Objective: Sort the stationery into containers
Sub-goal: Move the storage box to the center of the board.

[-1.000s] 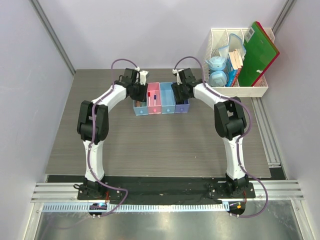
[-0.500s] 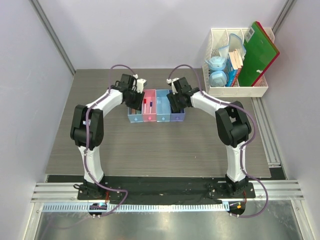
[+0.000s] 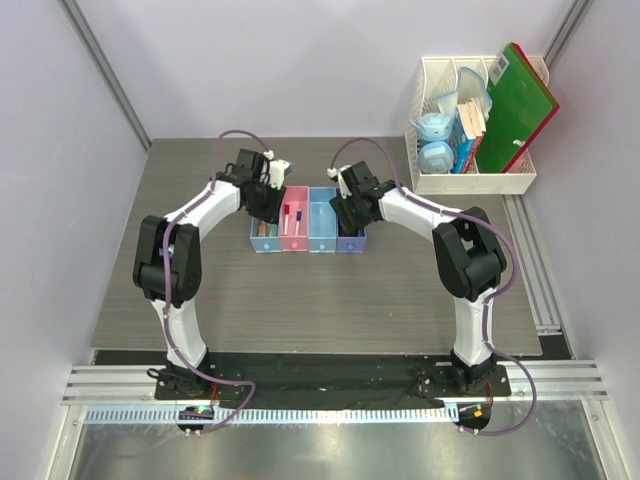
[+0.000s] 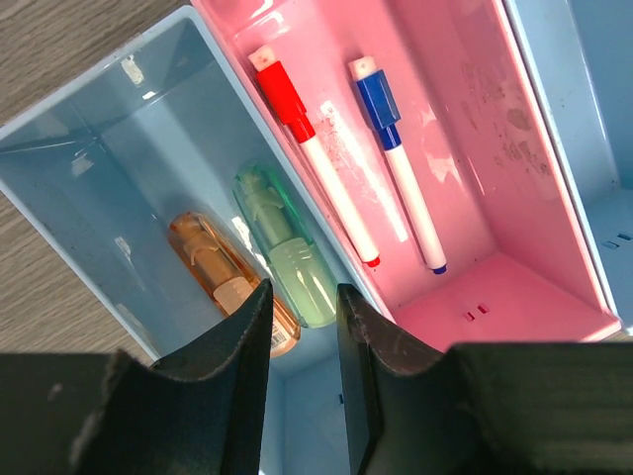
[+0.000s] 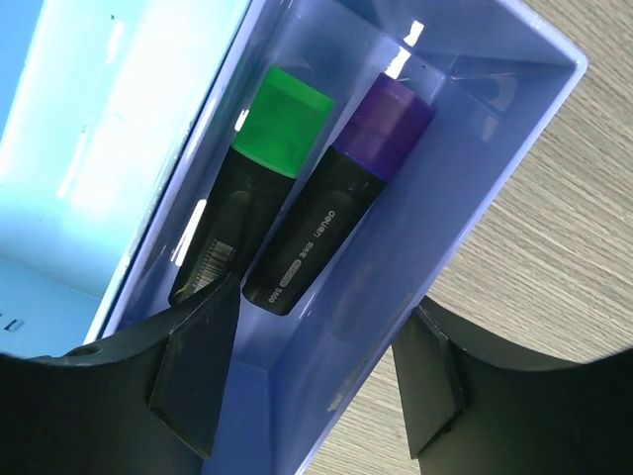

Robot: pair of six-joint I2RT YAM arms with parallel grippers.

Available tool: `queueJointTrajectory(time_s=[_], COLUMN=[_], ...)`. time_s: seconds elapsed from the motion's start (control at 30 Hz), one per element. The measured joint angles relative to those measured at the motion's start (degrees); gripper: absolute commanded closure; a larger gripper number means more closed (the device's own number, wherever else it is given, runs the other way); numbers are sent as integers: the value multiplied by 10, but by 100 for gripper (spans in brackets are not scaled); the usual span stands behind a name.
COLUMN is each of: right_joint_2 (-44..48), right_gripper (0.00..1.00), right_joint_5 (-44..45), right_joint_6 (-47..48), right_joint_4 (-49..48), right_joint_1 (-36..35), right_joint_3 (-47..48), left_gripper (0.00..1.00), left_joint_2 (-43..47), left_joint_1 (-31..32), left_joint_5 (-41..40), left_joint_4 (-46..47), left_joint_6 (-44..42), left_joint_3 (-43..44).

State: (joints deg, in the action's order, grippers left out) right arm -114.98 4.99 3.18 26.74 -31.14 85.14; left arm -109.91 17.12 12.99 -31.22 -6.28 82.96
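Row of four joined small rectangular plastic bins point(image 3: 308, 247) (light blue, pink, light blue, purple, L to R) sits mid grey wood-grain table point(image 3: 300, 300).

Left gripper point(image 4: 302, 327) is at the row's left end, over the outer light-blue bin point(image 4: 89, 188). Its fingers point(image 4: 237, 356) are a little apart w/ blue plastic seen through the gap btwn them, nipping no wall. In that bin lie a short orange piece point(image 4: 223, 282) & a short mint-green piece point(image 4: 282, 252), side by side.

Next along the row, the pink bin point(image 4: 514, 228) holds a thin white pen w/ red cap point(image 4: 312, 163) & a thin white pen w/ blue cap point(image 4: 396, 163), roughly parallel, apart.

Right gripper point(image 5: 312, 376) is at the row's right end. Its fingers point(image 5: 198, 366) are spread wide, one inside the purple bin point(image 5: 475, 129) & one outside it, astride its outer wall. Inside lie a black marker w/ green end point(image 5: 252, 198) & a black marker w/ purple end point(image 5: 331, 218), touching. The inner light-blue bin point(image 5: 89, 148) is just beside it.

Behind & right of the row, well apart, stands a white slotted rack point(image 3: 470, 183) w/ a large green folder point(image 3: 515, 105), pale-spined books point(image 3: 470, 122) & pale-blue round things point(image 3: 433, 140). In the top view both forearms hide the row's far corners.
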Motion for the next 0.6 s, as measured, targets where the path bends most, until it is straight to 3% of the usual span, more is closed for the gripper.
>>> queueJointTrajectory(time_s=[0.33, 0.6], right_joint_2=[10, 88], right_gripper=[31, 27], right_joint_5=[7, 3], right_joint_6=[30, 44], right_joint_4=[41, 63], right_joint_1=[-12, -24], right_joint_3=[15, 77], left_gripper=[66, 62], left_joint_2=[42, 101], left_joint_1=[6, 16], left_joint_5=[12, 15], left_joint_4=[1, 0], left_joint_6=[8, 13], left_joint_3=[21, 51])
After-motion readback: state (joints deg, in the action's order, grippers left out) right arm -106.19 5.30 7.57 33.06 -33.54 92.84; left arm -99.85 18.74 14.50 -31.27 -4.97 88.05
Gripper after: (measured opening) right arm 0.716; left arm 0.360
